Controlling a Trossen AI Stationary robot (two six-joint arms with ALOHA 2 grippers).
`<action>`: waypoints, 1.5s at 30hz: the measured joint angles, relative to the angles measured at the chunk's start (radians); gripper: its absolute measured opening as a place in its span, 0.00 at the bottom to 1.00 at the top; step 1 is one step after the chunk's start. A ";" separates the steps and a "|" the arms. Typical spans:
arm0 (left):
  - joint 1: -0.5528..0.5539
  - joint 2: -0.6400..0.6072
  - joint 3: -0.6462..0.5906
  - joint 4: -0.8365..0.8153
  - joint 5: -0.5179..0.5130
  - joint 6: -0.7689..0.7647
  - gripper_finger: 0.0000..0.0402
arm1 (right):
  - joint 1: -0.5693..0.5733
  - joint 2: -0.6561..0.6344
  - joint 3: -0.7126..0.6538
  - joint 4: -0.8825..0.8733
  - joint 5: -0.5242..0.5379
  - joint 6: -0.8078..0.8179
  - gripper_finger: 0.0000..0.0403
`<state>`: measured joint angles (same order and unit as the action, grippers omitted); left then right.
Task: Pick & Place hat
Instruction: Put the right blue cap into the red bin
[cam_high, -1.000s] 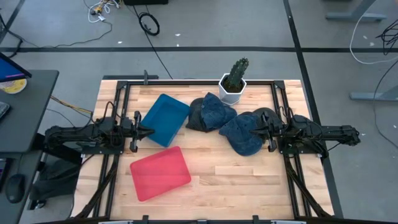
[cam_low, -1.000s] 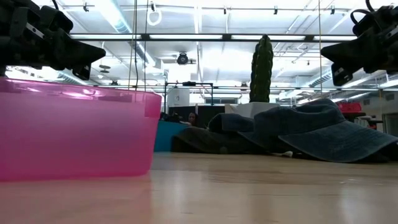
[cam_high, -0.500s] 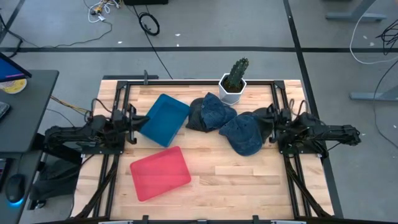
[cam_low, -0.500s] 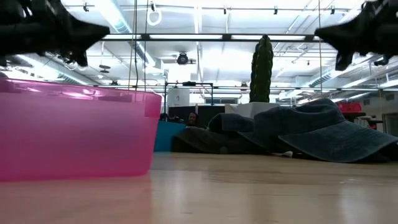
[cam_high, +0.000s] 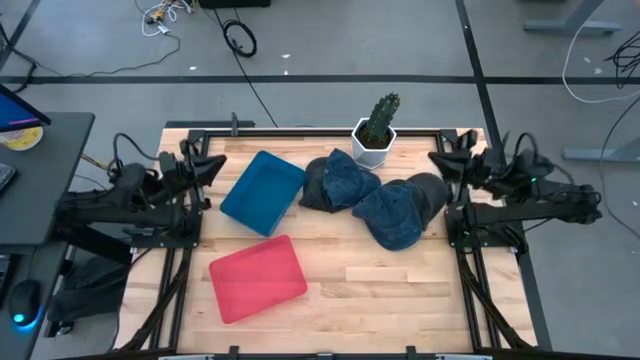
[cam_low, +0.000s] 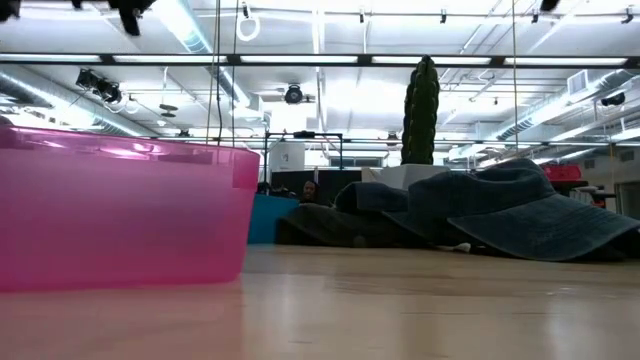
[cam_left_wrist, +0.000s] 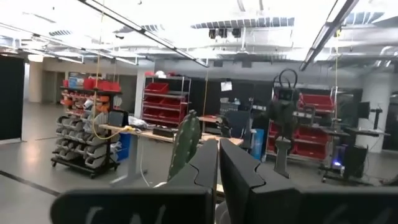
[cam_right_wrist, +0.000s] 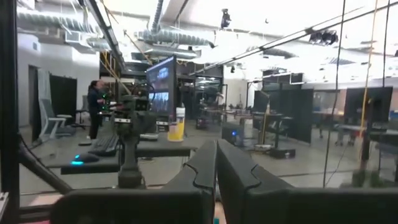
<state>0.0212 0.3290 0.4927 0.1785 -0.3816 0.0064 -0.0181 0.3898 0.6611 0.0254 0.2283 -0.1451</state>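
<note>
A heap of hats lies on the wooden table between the cactus and my right arm. It holds a blue denim hat (cam_high: 392, 216) nearest the front edge, another blue one (cam_high: 349, 180) behind it, and dark hats (cam_high: 316, 186) under and beside them. In the low view, the near denim hat (cam_low: 525, 215) rests on its brim. My left gripper (cam_high: 217, 163) hangs shut in the air at the table's left, off the blue bin's far-left side. My right gripper (cam_high: 437, 159) hangs shut at the table's right, above the heap's edge. Both wrist views show shut fingers (cam_left_wrist: 218, 157) (cam_right_wrist: 216, 155) tipped up toward the room.
A blue bin (cam_high: 262, 192) stands left of the hats and a pink bin (cam_high: 257, 277) sits nearer the front edge. A cactus in a white pot (cam_high: 376, 130) stands at the far edge. The black frame rails (cam_high: 190, 190) run along both sides.
Both grippers have risen well above the table and tipped their fingers upward. They have left the low view almost wholly through its top. Both have stayed shut. The hats and bins have not moved.
</note>
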 joint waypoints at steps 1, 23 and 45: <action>0.000 0.033 0.039 -0.014 0.000 -0.007 0.05 | 0.000 0.022 0.042 -0.015 0.000 -0.003 0.04; -0.001 0.372 0.492 -0.243 -0.013 -0.313 0.05 | 0.000 0.222 0.467 -0.345 0.041 0.221 0.03; -0.001 0.371 0.492 -0.385 0.040 -0.389 0.05 | 0.000 0.523 0.762 -1.240 0.041 0.604 0.49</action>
<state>0.0200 0.7002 0.9848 -0.2064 -0.3416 -0.3831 -0.0181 0.9125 1.4231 -1.2148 0.2695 0.4586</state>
